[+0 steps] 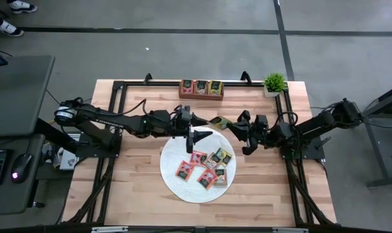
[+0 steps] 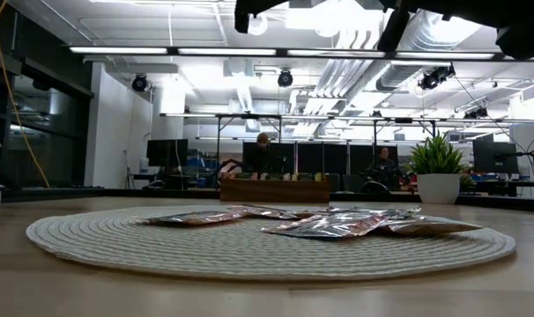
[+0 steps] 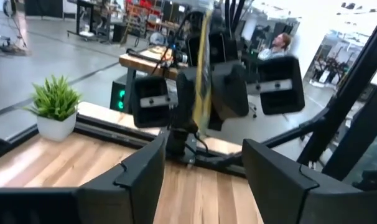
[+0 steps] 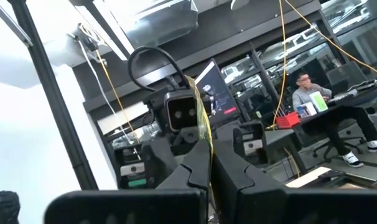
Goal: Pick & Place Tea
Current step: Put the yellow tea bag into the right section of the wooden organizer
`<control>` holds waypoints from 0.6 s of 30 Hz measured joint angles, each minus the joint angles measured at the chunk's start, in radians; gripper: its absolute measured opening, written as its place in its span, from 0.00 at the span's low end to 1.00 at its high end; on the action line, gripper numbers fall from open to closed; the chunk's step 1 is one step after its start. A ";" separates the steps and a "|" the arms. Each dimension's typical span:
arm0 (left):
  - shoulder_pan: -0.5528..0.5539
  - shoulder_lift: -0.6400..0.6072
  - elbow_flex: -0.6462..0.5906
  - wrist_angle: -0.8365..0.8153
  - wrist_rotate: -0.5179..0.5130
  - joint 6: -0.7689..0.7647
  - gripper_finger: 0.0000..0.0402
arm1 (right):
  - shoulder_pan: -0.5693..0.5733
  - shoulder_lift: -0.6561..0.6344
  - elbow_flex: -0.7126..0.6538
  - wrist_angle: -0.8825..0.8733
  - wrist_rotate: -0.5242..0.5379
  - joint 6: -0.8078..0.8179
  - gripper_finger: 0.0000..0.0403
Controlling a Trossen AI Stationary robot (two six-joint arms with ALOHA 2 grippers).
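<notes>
While both arms meet above the far edge of the round white mat [image 1: 183, 184], a yellow-green tea packet [image 1: 219, 123] hangs edge-on between them. The right pincer [image 1: 237, 126] is clenched on this packet, its fingers [image 4: 195, 171] pressed against the foil. The left pincer [image 1: 197, 123] stands released just beside the packet (its fingers [image 3: 142, 174] spread apart, not touching it). Six more tea packets [image 1: 206, 169] lie flat on the mat, toward its right side, near the counter's [image 1: 131, 188] middle. At the counter's far edge sits a wooden tray [image 1: 201, 88] with packets in its compartments, and a potted plant [image 1: 273, 83] stands at the far right corner.
</notes>
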 joint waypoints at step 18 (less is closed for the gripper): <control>0.000 0.000 0.000 0.079 -0.037 0.000 0.50 | 0.000 0.000 0.000 -0.009 -0.002 0.002 0.00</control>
